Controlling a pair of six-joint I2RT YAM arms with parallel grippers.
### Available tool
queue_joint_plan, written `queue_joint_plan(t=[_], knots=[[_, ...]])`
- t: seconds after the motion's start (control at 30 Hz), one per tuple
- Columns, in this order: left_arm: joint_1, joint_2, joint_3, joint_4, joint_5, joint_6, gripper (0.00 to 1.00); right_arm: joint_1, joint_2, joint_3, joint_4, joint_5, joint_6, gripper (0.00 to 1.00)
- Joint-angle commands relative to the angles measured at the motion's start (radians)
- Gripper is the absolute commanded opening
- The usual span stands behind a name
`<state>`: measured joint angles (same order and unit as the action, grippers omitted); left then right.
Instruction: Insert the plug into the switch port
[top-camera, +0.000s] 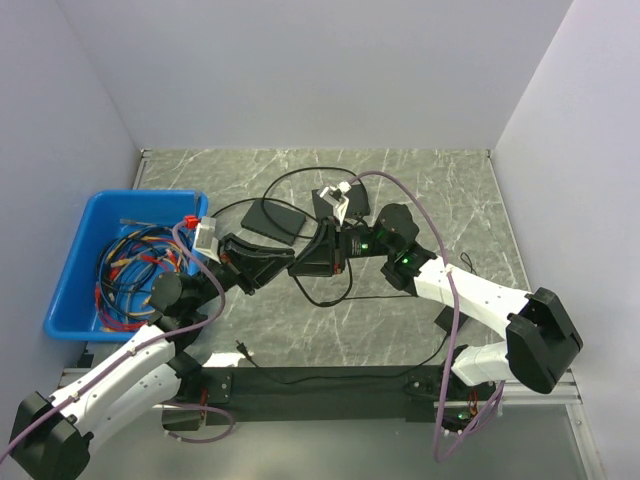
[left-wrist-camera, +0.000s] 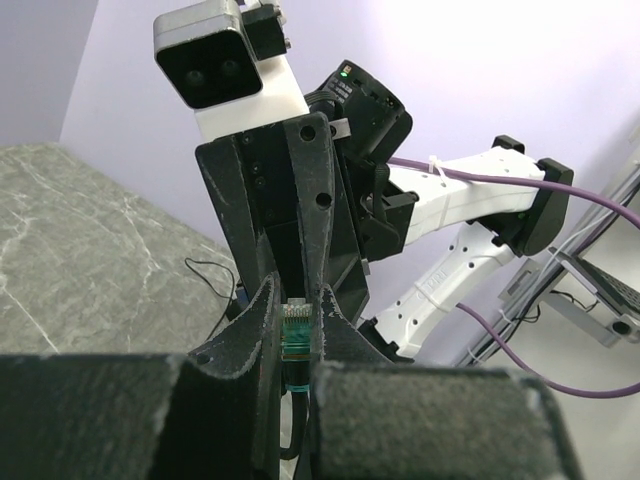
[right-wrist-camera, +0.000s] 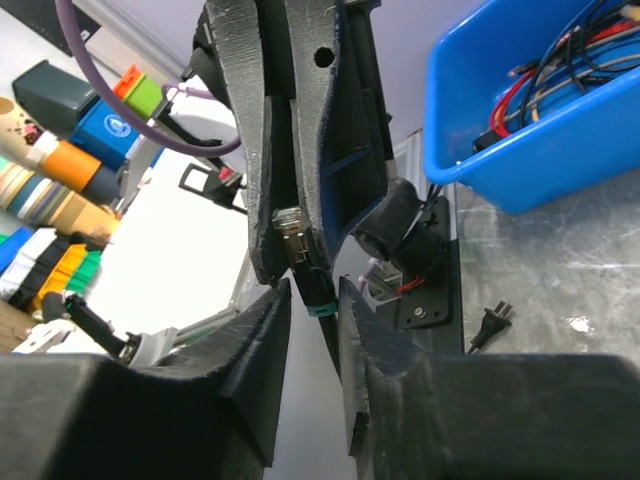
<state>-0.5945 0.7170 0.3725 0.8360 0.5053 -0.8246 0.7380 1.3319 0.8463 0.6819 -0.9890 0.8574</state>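
- The plug (left-wrist-camera: 295, 335), a clear connector with a teal boot behind it, is up off the table (top-camera: 430, 190), caught between the two sets of fingertips where the arms meet nose to nose
- The left gripper (left-wrist-camera: 297, 302) is clenched on the plug: both fingers press its sides, and the clear tip pokes out just beyond them
- The right gripper (right-wrist-camera: 315, 290) faces it from the opposite side with jaws only partly apart; its fingers (right-wrist-camera: 270, 330) flank the teal boot, with a sliver of light at either side (no contact that can be made out)
- The switch port itself cannot be picked out: the small black box (top-camera: 322, 200) lies on the table beyond the grippers, apart from the plug, and its sockets are too small to tell from above
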Motion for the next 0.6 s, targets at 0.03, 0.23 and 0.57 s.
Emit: queue_joint_plan(t=[0.03, 0.23, 0.57], knots=[[-0.008, -0.011, -0.012, 0.054, -0.034, 0.002, 0.01, 0.011, 0.004, 0.048, 0.010, 0.010, -0.023, 0.27], [-0.011, -0.019, -0.017, 0.041, -0.065, 0.004, 0.01, 0.011, 0.006, 0.042, 0.018, 0.018, -0.023, 0.22], [-0.011, -0.010, -0.037, 0.043, -0.119, -0.004, 0.01, 0.011, -0.002, 0.042, 0.008, 0.029, -0.040, 0.21]])
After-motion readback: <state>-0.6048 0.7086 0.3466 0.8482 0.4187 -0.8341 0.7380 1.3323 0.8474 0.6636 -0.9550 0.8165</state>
